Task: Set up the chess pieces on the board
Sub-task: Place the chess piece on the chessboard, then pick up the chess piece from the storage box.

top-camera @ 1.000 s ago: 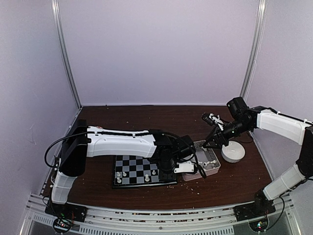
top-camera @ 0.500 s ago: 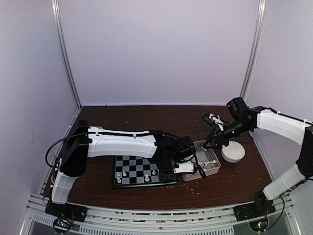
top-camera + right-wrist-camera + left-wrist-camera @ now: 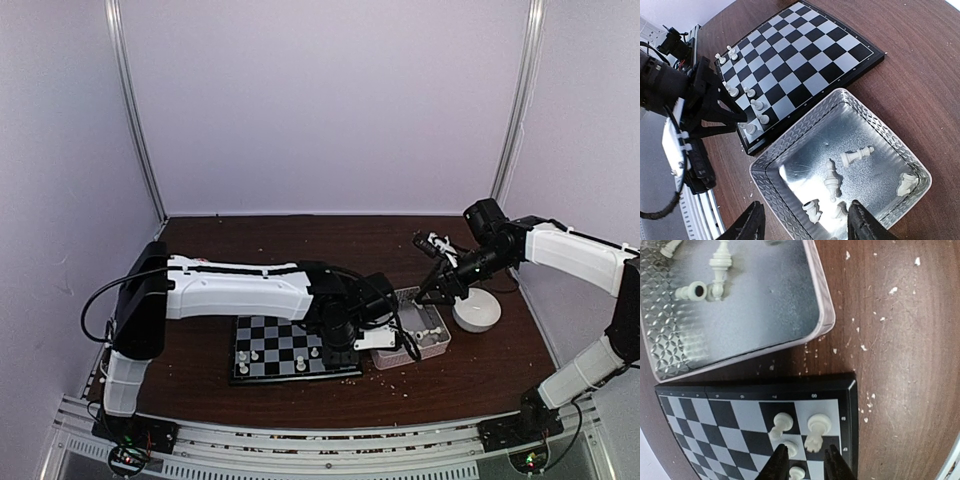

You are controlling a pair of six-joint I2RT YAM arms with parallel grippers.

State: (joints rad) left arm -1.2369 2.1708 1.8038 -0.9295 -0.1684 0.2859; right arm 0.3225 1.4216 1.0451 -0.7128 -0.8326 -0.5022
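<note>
Near the middle of the scene, the left gripper point(image 3: 805, 465) hangs low over the edge of the board point(image 3: 715, 415) that lies nearest the tray point(image 3: 822, 305). Its fingers point(image 3: 781, 462) stand a narrow way apart and grip nothing. One small white piece shows on the board in the gap between them, touching neither finger as far as the wrist view tells. Three more chess pieces point(image 3: 816, 427) stand upright just at and beyond the fingertips, close to the board's corner. In the right wrist view, other pieces run in a short row along the board's front edge, with three more well apart from it at the far end of the side.

Past the left gripper's tips, just off the board's corner, sits the tray, its walls stamped in a diamond pattern. Several pieces lie on their sides in it. Pale crumbs point(image 3: 892, 290) are scattered over the brown table point(image 3: 300, 240) beside both board and tray.

Straight above the tray hovers the right gripper point(image 3: 807, 227) with its fingers spread wide and nothing between them, and the loose pieces lie directly below it. Just to that gripper's right, beside the tray, a white bowl point(image 3: 477, 312) rests on the table.
</note>
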